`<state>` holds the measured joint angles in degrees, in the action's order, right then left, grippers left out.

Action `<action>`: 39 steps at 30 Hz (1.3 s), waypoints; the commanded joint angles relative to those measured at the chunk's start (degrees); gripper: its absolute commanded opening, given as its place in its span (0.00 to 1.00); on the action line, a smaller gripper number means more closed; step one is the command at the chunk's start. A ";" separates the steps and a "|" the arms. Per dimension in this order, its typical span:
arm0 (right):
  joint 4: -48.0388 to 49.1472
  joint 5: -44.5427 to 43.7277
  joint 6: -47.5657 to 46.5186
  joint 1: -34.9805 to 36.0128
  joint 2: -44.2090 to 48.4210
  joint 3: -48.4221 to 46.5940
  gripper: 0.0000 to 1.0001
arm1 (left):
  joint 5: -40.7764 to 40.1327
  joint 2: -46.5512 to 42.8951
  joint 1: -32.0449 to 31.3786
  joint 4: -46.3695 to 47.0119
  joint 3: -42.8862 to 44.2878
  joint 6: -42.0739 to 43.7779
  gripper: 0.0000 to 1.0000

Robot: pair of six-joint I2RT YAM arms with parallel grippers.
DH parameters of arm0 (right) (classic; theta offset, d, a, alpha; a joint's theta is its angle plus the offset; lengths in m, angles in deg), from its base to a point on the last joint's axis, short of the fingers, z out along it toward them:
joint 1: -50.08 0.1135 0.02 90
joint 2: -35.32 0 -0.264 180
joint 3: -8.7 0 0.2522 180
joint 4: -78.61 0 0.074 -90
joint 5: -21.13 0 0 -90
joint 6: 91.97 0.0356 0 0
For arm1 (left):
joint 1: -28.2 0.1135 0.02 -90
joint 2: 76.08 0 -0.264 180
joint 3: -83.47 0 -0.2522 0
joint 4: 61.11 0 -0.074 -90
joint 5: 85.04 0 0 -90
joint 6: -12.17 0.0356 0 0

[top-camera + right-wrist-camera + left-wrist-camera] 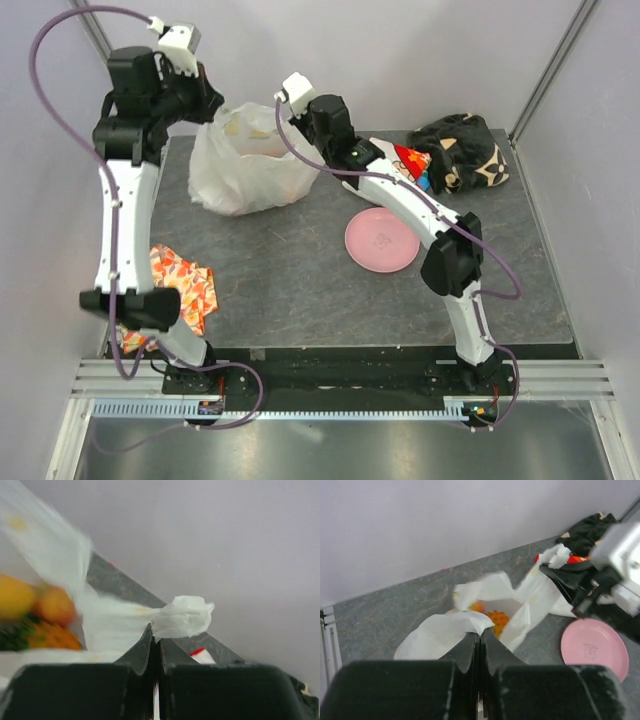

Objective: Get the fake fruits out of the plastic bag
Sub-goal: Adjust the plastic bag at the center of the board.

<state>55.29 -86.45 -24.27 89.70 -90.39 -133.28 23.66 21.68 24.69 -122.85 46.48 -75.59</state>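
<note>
The white plastic bag (245, 160) stands at the back of the table, held between both arms. My left gripper (207, 108) is shut on its left rim (465, 625). My right gripper (303, 128) is shut on its right handle (182, 616). The mouth is pulled open. Inside, the left wrist view shows the orange pineapple (497, 620) and an orange piece (476, 607). The right wrist view shows a yellow fruit (15, 596), an orange-pink peach (55, 606) and the pineapple with green crown (42, 635), blurred.
A pink plate (381, 240) lies right of the bag, also in the left wrist view (594, 647). An orange patterned cloth (180, 285) lies at the front left. A dark cloth (465, 150) and a white-red cloth (412, 165) lie at the back right.
</note>
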 commanded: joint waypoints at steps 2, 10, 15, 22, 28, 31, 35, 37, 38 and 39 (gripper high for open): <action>-1.16 -0.52 -0.63 -0.33 14.50 18.85 0.00 | 5.47 -13.36 0.17 -3.77 -20.37 1.19 0.01; -8.36 3.08 4.64 -0.15 23.40 42.42 0.01 | 9.17 -33.14 0.17 -9.31 -58.29 2.68 0.02; -12.49 11.13 4.20 2.30 31.22 40.69 0.66 | 6.79 -40.70 0.43 -10.55 -62.98 3.30 0.02; -16.44 26.61 -0.10 10.12 41.85 40.06 0.73 | 13.29 -45.88 0.61 -7.75 -60.79 2.51 0.02; -18.82 36.72 -1.86 11.89 38.54 41.57 0.62 | 9.96 -51.43 0.61 -5.10 -62.88 -1.71 0.02; -19.62 40.78 -4.41 13.29 33.02 39.99 0.53 | 8.20 -52.92 1.22 -4.40 -64.03 -5.66 0.02; -18.65 42.89 -0.91 13.91 23.86 33.41 0.55 | 8.98 -52.23 1.66 -3.78 -61.93 -6.11 0.01; -17.43 43.33 2.78 13.91 19.30 29.10 0.54 | 9.16 -52.14 1.66 -4.48 -60.61 -5.76 0.02; -16.81 43.51 3.84 14.00 18.14 28.21 0.52 | 8.99 -52.31 1.66 -5.61 -60.35 -5.67 0.02; -15.59 43.69 4.80 14.35 16.39 26.73 0.48 | 8.99 -52.40 1.66 -6.15 -60.00 -5.41 0.02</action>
<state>36.56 -46.69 -24.41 103.45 -70.54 -99.23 32.97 -30.80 26.01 -128.82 -16.36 -79.33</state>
